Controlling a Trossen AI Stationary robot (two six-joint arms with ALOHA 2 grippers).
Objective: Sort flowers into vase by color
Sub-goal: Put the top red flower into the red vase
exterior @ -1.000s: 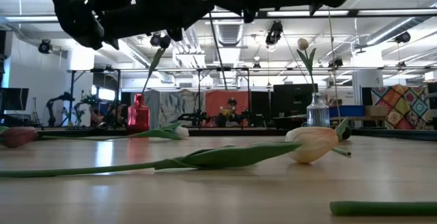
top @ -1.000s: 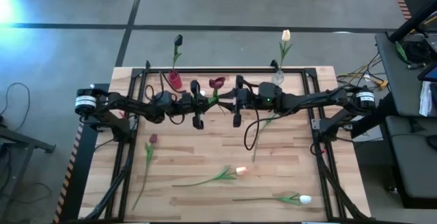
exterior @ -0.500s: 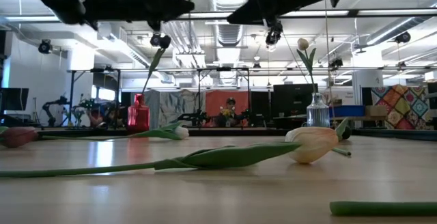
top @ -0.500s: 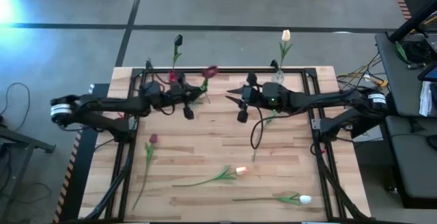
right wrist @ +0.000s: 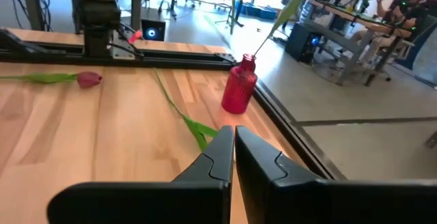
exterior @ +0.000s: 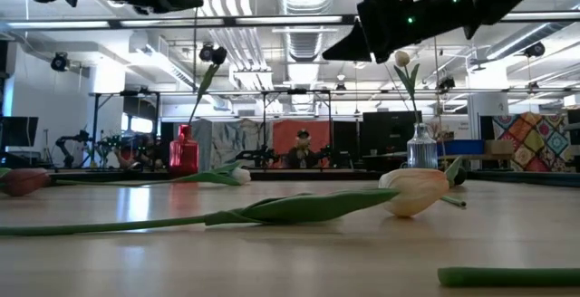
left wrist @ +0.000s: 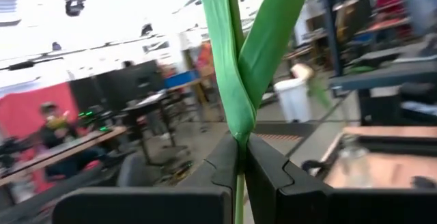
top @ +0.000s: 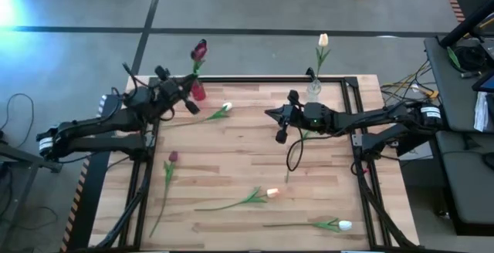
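My left gripper [top: 185, 96] is at the table's far left, beside the red vase [top: 198, 92], and is shut on a maroon tulip. The tulip's head [top: 199, 50] shows above the vase. A dark tulip's stem [right wrist: 280, 16] rises out of the red vase [right wrist: 239, 91]. A cream tulip [top: 323, 41] stands in the clear vase [top: 313, 88]. My right gripper [top: 279, 123] hangs shut above the table's middle and holds nothing. A white tulip [top: 221, 112] lies flat between the two grippers. My left gripper [left wrist: 240, 157] pinches the maroon tulip's green stem [left wrist: 239, 136] just below where its leaves [left wrist: 235, 60] part. The stem stands upright between the two fingers [left wrist: 222, 164], lifted clear of the table. My arm hides the stem's lower end, so I cannot tell whether it reaches the vase.
More tulips lie flat on the table: a maroon one [top: 171, 159] at the left, a peach one [top: 270, 193] near the middle, a white one [top: 342, 224] by the near edge. A green stem [top: 302, 137] lies under my right arm. A black frame [top: 255, 78] runs along the far edge.
My left gripper has carried the maroon tulip from the table's middle toward the far left, and its head now stands over the red vase. My right gripper has drawn back a little toward the right. The white tulip that lay under the arms now shows.
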